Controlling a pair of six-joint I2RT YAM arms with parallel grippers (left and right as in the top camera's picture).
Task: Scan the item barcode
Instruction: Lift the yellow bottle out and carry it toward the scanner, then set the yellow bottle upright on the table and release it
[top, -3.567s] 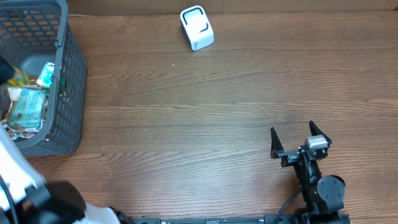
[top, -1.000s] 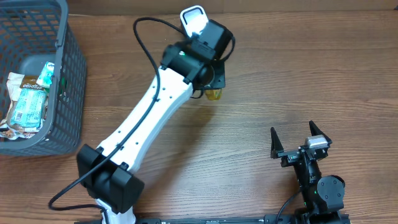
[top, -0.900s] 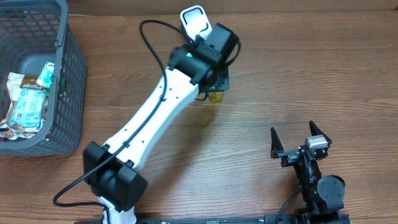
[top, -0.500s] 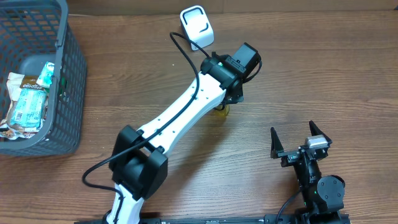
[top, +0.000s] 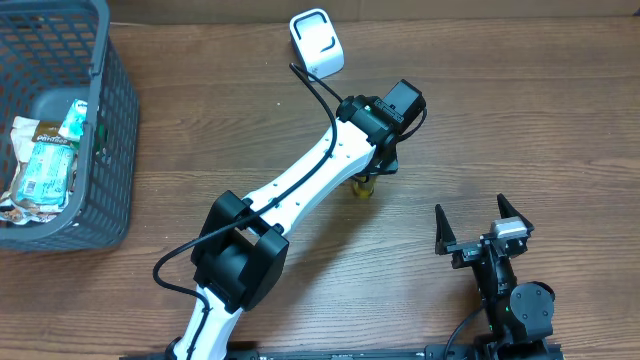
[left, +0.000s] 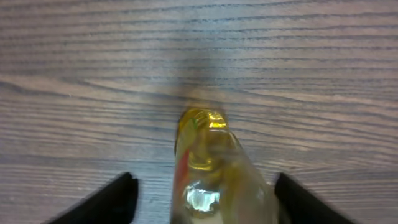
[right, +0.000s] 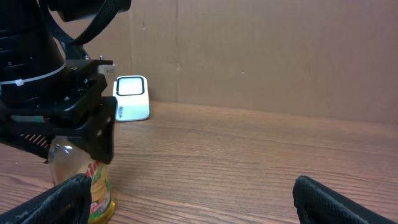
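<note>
**A:** Overhead view: where's the small clear bottle of yellow liquid (top: 361, 187)?

**B:** Upright on the wooden table (top: 520, 110), well apart from the white barcode scanner (top: 317, 42). The left gripper (left: 205, 180) straddles it with its jaws parted and not clamping.

**A:** Next?

**B:** Probably grip it and turn the barcode toward the scanner. The right gripper (top: 470, 206) is spread and empty.

**A:** Count?

**B:** One bottle, one scanner, one grey mesh basket (top: 112, 120).

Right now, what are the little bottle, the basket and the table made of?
The bottle looks like clear plastic, maybe glass: shiny, see-through, with yellow showing inside. The basket seems to be dark grey plastic, moulded into an open grid, with a dull finish. The table looks like wood or a wood-pattern top: brown grain lines, smooth and matte.
</note>
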